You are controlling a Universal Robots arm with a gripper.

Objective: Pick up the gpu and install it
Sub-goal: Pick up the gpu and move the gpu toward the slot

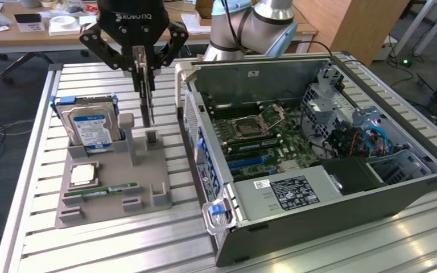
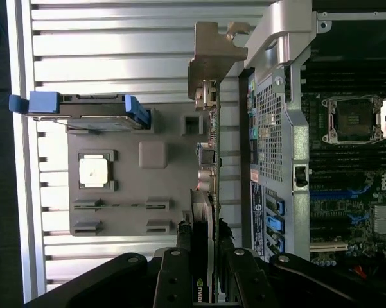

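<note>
- Gripper (image 1: 144, 63): in the upper left of the exterior view. Its fingers (image 2: 234, 273) are drawn in narrow and clamp the top edge of the graphics card (image 1: 147, 105), which hangs straight down from them.
- Position of the graphics card: it is in the air over the right-hand side of the grey parts tray (image 1: 116, 168), between the hard drive (image 1: 89, 122) on the left and the open computer case (image 1: 295, 227) on the right. Its lower edge appears to sit just above the tray's upright holder, though a slight touch cannot be ruled out.
- Progress, done: the pick-up looks complete, since the card is gripped and raised from its stand.
- Progress, left: the card is not yet inside the case. The blue slots (image 1: 249, 165) on the motherboard (image 1: 256, 133) stand empty, so by my reckoning the whole fitting part remains.
- Appearance of the card: seen edge-on it is a thin, flat, dark plate. In the wrist view (image 2: 205, 192) a green board edge with small connectors shows, and a bent silver metal bracket (image 2: 213, 64) closes the far end.
- Bystanders on the tray: a processor chip (image 1: 82, 173) and a memory stick (image 1: 100, 191).
</note>
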